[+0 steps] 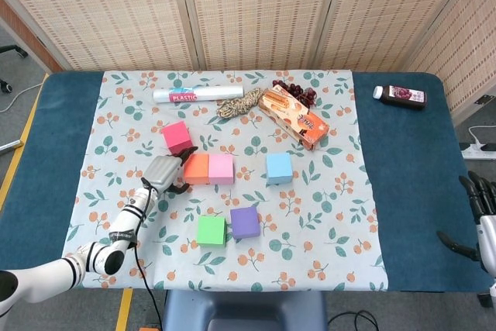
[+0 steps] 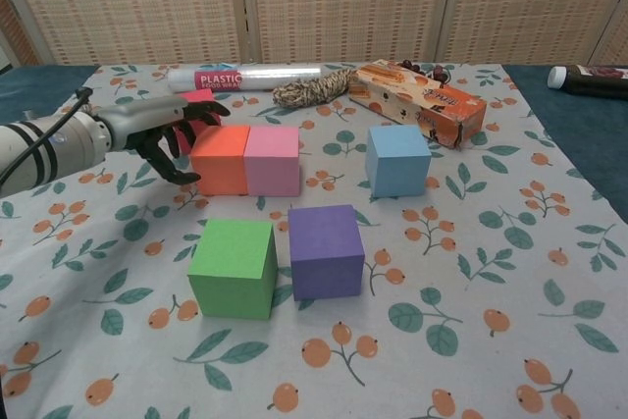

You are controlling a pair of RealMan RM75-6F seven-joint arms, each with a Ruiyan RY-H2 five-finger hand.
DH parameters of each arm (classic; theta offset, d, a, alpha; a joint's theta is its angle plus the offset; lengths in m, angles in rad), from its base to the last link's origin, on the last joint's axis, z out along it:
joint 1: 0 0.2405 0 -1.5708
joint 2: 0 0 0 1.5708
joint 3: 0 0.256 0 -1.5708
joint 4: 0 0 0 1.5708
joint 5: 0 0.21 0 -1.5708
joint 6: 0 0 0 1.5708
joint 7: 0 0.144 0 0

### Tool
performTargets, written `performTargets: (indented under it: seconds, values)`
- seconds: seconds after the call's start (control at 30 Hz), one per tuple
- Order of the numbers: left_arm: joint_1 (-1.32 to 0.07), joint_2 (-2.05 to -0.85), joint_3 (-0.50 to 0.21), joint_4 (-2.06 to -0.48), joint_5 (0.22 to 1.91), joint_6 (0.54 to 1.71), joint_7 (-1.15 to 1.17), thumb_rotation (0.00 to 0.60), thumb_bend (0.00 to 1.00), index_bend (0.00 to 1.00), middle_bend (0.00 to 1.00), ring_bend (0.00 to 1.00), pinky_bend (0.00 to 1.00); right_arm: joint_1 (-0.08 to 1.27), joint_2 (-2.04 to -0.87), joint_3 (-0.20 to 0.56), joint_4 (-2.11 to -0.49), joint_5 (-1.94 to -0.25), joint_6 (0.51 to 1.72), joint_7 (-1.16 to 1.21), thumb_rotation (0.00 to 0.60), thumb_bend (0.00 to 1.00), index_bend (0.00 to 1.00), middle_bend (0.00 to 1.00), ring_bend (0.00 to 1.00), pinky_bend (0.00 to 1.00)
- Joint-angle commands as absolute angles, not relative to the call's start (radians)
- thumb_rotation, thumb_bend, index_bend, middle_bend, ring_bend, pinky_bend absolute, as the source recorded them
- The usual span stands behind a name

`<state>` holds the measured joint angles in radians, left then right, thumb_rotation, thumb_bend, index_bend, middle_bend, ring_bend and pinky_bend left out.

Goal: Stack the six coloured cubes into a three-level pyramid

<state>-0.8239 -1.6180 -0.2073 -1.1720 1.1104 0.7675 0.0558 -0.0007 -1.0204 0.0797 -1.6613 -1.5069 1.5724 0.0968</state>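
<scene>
Resting unstacked: six cubes (image 1: 245, 222); left hand (image 1: 164, 172) empty, fingers spread, beside orange cube (image 1: 196, 168).

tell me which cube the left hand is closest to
The orange cube: the left hand sits right against its outer side, away from the pink cube. The others stand farther off.

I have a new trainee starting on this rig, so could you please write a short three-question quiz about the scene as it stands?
1. True or false: the orange cube and the pink cube sit side by side, touching.
2. Which cube lies nearest the left hand? A) blue cube B) orange cube C) purple cube
3. Fill in: the green cube rests beside the ____ cube.

Key: 1 true; 2 B; 3 purple.
</scene>
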Motion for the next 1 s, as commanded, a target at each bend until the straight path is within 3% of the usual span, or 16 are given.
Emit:
performTargets:
  seconds: [0.03,0.37,0.73,1.0]
  values:
    - [-0.819,-1.611,-0.205,-1.182,1.106,0.777,0.066,0.6,0.34,0.0,0.09,0.25,0.36,0.0,-1.021,0.08,-1.66,-1.507,1.572,0.098,0.6,0.0,0.0,0.0,0.0,0.0]
    - [-0.789,-1.569,-0.188,-1.253,1.097,0.832,0.134,0.6,0.33,0.0,0.07,0.24,0.36,0.001,-1.024,0.079,-1.654,-1.513,1.571,0.106,0.6,0.0,0.0,0.0,0.0,0.0]
    - [-0.716,-1.4,-0.18,-1.47,1.072,0.972,0.265,0.6,0.33,0.01,0.09,0.28,0.37,-0.005,-1.025,0.073,-1.646,-1.533,1.586,0.119,0.6,0.0,0.0,0.0,0.0,0.0]
    - [-0.737,-1.367,-0.275,-1.409,1.014,0.92,0.115,0.6,0.33,0.2,0.21,0.32,0.41,-0.003,-1.017,0.067,-1.662,-1.572,1.602,0.103,0.6,0.0,0.0,0.0,0.0,0.0]
